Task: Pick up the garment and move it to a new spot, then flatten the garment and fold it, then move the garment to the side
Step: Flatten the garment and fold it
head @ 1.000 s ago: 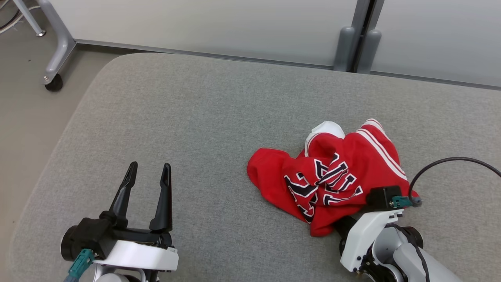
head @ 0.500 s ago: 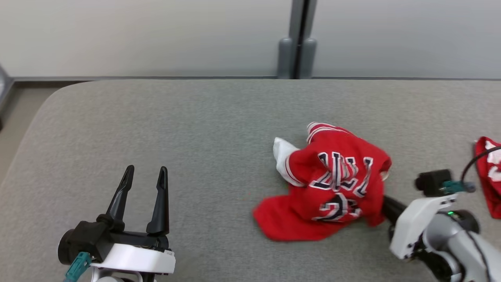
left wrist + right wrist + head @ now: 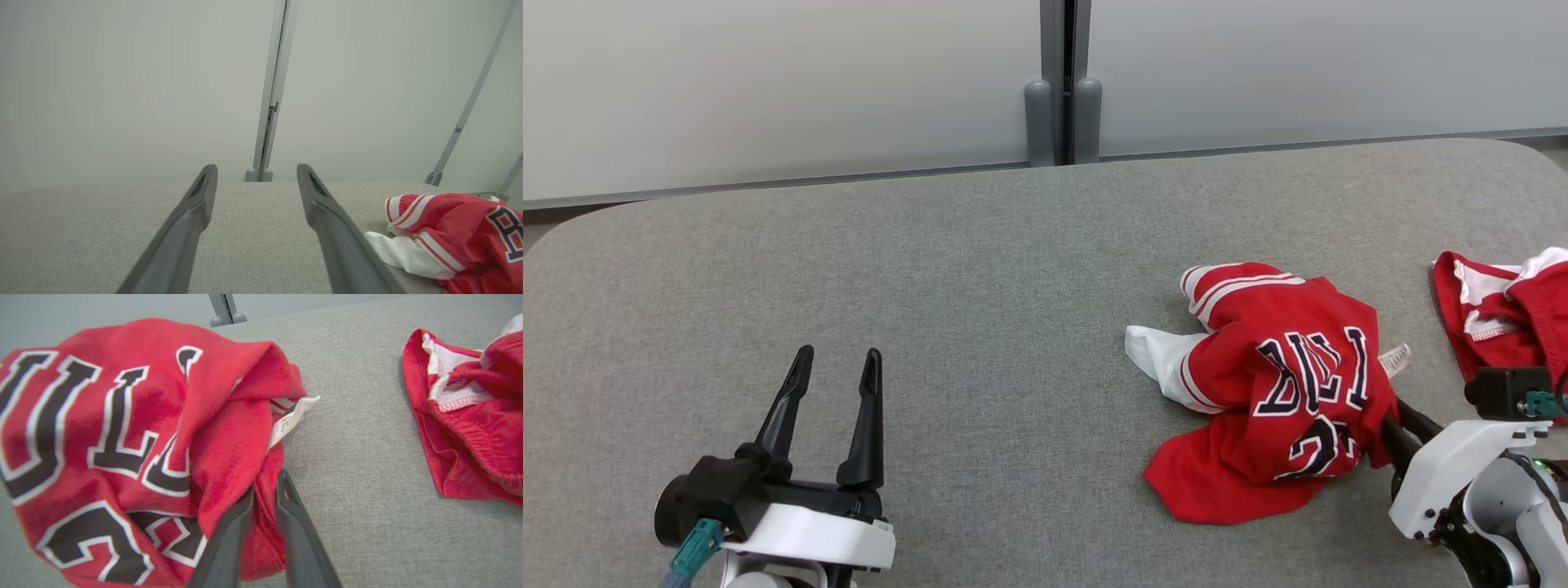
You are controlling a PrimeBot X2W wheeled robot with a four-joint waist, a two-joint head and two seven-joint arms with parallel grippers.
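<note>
While my right gripper (image 3: 263, 485) pinches a fold at the near right edge of the jersey (image 3: 1282, 384), the red jersey sits crumpled on the right part of the grey pad (image 3: 931, 269), lettering up. My left gripper (image 3: 837, 355) hovers spread and empty over the pad's left side, well apart from it. Another garment (image 3: 1503, 310), also red, lies near at the far right.

Head cam looks down on grey surface (image 3: 931, 269); wrist cams low, fwd-facing; all share garment (image 3: 1282, 384).
</note>
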